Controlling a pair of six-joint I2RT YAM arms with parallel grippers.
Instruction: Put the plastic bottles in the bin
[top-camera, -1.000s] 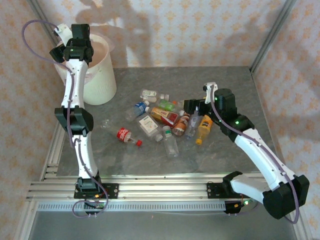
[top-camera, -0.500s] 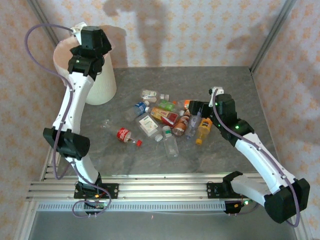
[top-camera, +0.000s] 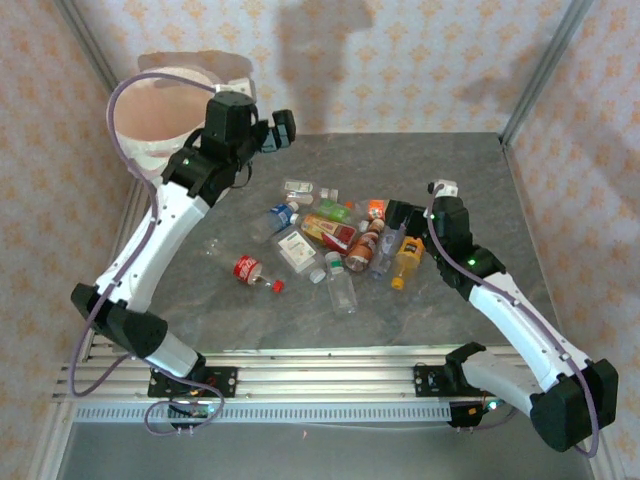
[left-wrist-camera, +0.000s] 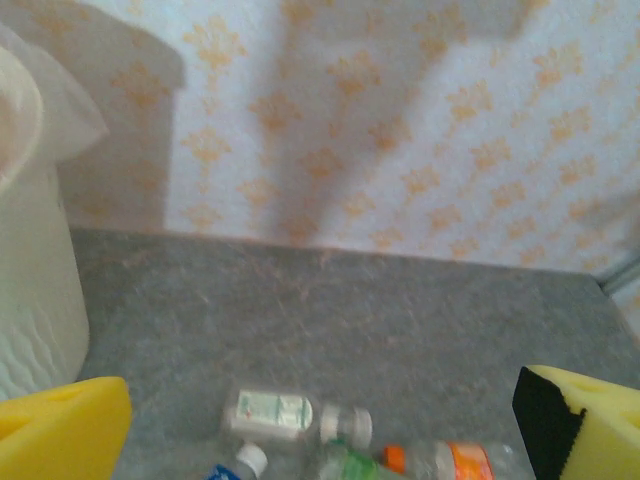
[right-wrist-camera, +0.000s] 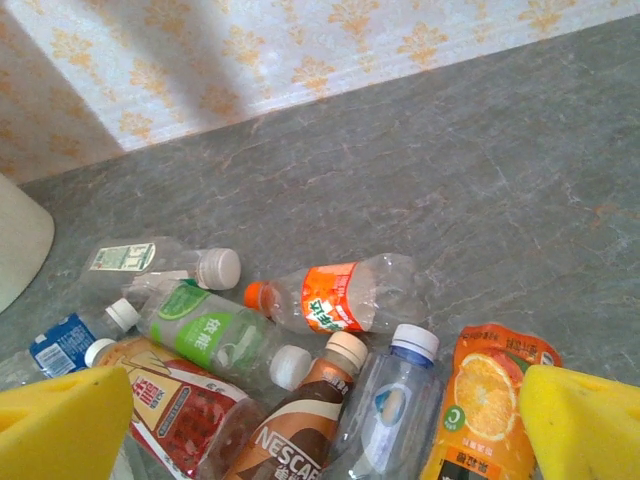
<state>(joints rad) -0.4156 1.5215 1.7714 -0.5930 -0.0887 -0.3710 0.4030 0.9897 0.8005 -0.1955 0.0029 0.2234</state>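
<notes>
Bin (top-camera: 158, 112) interior pink overhead, left gripper (top-camera: 276, 131) wide, right gripper (right-wrist-camera: 320, 425) wide by bottles (right-wrist-camera: 340, 297).

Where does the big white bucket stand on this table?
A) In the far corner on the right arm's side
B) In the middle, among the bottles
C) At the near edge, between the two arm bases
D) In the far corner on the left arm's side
D: the bin stands at the far left corner of the table, well apart from the plastic bottles heaped mid-table.
</notes>
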